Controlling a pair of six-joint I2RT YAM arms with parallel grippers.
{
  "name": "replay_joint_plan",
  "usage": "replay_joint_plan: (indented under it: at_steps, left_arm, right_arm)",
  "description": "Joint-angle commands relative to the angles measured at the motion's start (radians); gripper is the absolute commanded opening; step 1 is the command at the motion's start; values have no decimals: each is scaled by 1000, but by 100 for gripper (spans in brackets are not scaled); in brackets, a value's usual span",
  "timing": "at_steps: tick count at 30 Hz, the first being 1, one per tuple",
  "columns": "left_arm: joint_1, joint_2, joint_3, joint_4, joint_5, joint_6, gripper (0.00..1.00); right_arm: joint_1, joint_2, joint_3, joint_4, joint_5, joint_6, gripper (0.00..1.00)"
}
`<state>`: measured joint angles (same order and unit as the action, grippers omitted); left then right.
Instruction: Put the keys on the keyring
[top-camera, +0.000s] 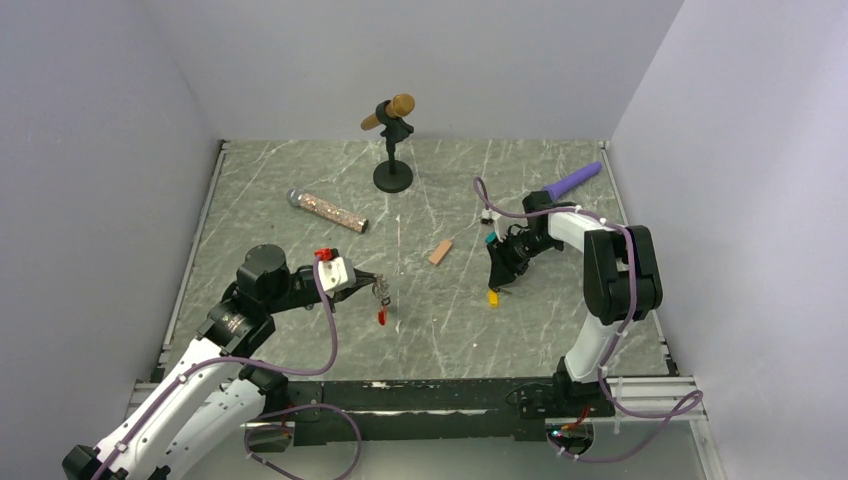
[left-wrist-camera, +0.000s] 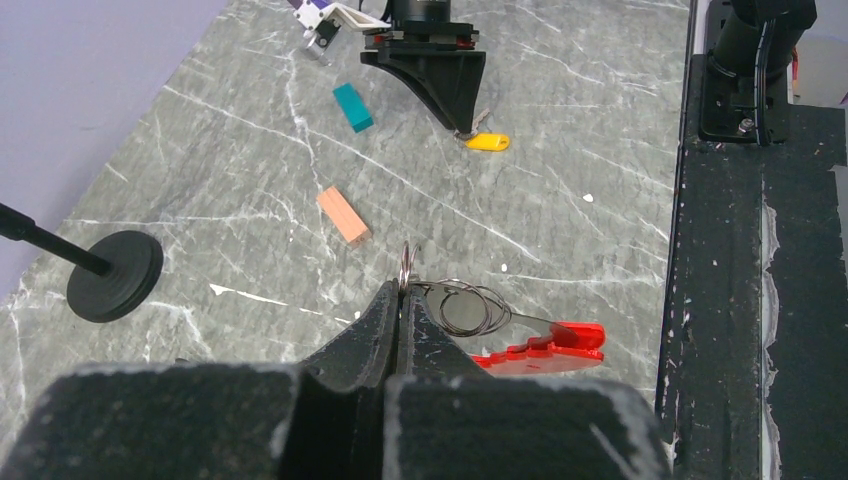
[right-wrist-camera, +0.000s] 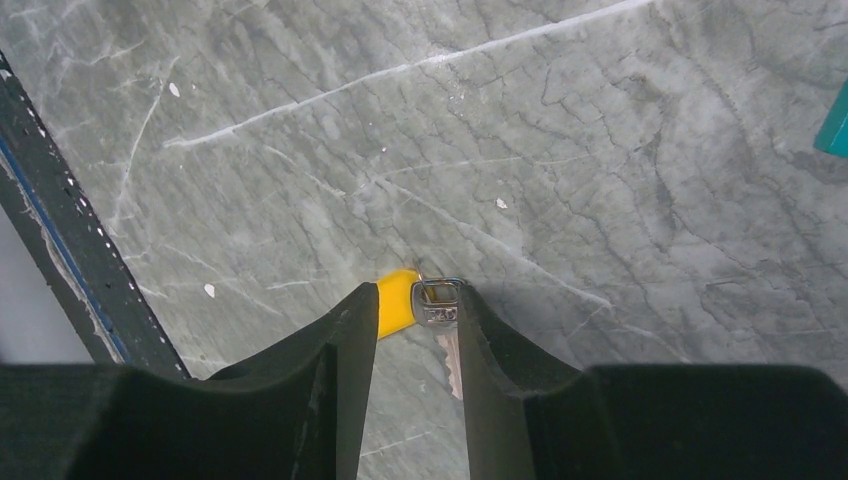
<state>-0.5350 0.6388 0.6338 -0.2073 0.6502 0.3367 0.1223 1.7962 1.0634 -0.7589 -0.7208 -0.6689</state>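
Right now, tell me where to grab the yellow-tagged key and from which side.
I'd take the key by its silver head beside the yellow tag, from above: it lies flat, blade along the gap of the right end effector, so the fingers close across its width.

White shells, black round joint housings on left arm (top-camera: 205, 385) and right arm (top-camera: 572, 230). purple braided cables (top-camera: 333, 335) loop along both. Matte black wedge fingers, grey-scuffed, on left hand (left-wrist-camera: 403, 297) and right hand (right-wrist-camera: 415, 297). white wrist block (top-camera: 336, 273) at 9 o'clock of left hand.
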Motion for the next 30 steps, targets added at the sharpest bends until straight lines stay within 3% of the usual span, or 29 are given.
replay_joint_plan:
  at_steps: [1, 30]
  left_arm:
    - [5, -5, 17, 46, 25, 16, 0]
    - [7, 5, 18, 43, 31, 16, 0]
  right_arm:
    - [8, 8, 20, -2, 3, 1, 38]
    - [21, 34, 27, -24, 17, -15, 24]
